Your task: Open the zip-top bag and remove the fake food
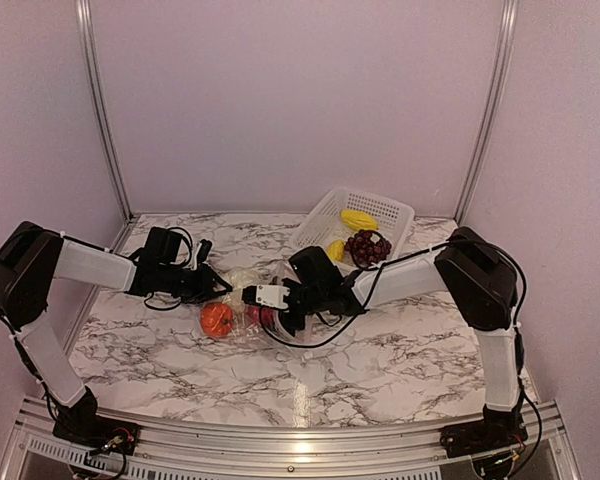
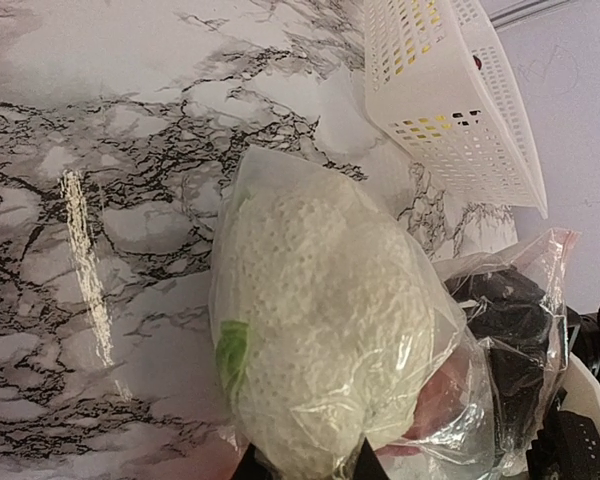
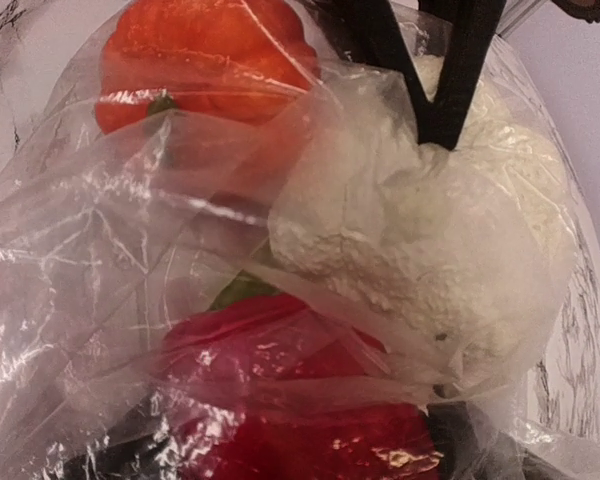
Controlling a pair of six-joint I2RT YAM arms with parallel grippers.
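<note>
Left of the basket (image 1: 325,212), the left gripper (image 2: 305,465) pinches the bag (image 3: 110,230) over the white piece (image 2: 320,300), anchoring it against pull. The bag, just beside the basket, also contains the orange piece (image 1: 217,319) and the apple (image 3: 300,400). Nearest the basket, the right gripper (image 1: 252,297) apparently sits in the bag mouth, jaws spread astride the apple.
</note>
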